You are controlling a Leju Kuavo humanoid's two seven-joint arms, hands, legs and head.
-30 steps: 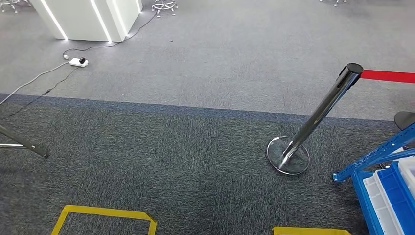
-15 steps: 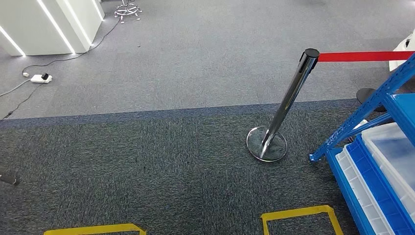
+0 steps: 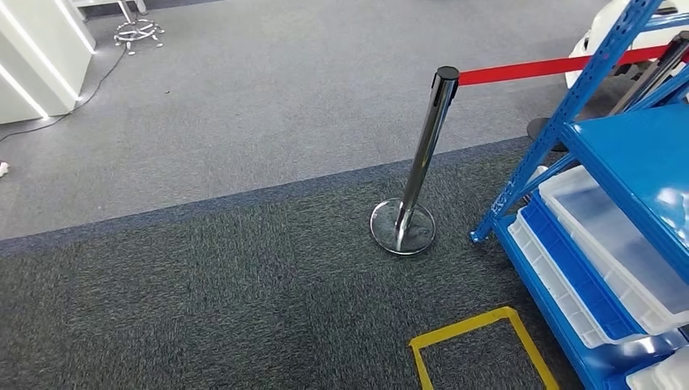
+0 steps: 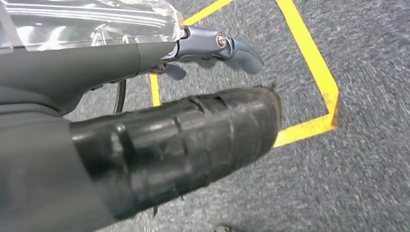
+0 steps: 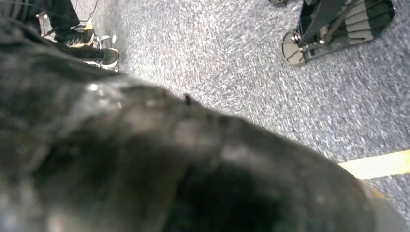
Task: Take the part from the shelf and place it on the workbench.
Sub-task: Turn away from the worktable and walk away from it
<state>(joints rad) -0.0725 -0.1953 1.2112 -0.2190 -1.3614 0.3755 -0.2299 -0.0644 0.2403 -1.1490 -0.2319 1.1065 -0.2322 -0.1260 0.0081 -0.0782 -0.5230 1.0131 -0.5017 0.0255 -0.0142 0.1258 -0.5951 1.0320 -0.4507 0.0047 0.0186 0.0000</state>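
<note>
The blue metal shelf [image 3: 626, 154] stands at the right of the head view, and its contents are hard to make out. On its lower level lie a clear white bin [image 3: 605, 236] and a blue bin [image 3: 569, 272]. No part can be told apart in them. My left hand [image 4: 212, 48] hangs over the carpet, its grey fingers [image 4: 241, 53] stretched out with nothing in them. My right hand [image 5: 169, 164] is a dark blur close to the lens, so how its fingers lie is not readable.
A chrome stanchion [image 3: 418, 162] with a red belt [image 3: 536, 69] stands just left of the shelf. Yellow tape squares [image 3: 479, 341] mark the dark carpet. A white counter [image 3: 32, 57] is at far left. A person's shoes [image 5: 92, 48] are near my right side.
The camera has turned to the right: the stanchion slid leftward in the picture, the shelf and its bins came further into view, and the white counter and power strip moved to the left edge.
</note>
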